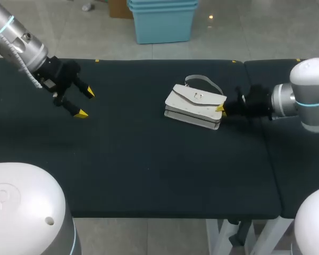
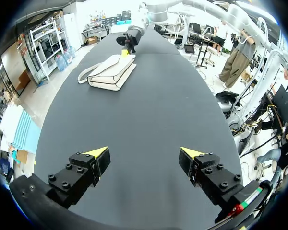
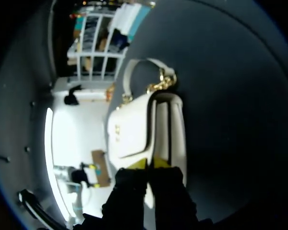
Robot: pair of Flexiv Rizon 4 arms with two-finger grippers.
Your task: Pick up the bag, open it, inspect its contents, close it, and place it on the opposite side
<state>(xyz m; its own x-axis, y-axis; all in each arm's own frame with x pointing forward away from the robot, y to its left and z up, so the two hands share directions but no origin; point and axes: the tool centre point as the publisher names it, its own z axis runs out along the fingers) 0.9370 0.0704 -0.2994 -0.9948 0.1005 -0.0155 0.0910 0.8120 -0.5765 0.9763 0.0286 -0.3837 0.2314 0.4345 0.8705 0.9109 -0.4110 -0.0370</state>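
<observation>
One bag point(image 1: 195, 103), flap closed, contents hidden; right tool point(image 1: 220, 109) clamped on its end; left tool point(image 1: 85, 103) apart.

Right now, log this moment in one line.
left gripper: jaws open, away from handbag | right gripper: at handbag's end | handbag: white, flap closed, on table

White rounded shells are seen on the left arm point(image 1: 21, 42) and right arm point(image 1: 311, 79); each is marked by a thin light-blue ring; a ribbed pale cable is run along the left wrist; the left claw point(image 2: 145, 153) and right claw point(image 1: 221, 109) are black, yellow-tipped; black screws point(image 2: 62, 181) are set in the left finger blocks.
</observation>
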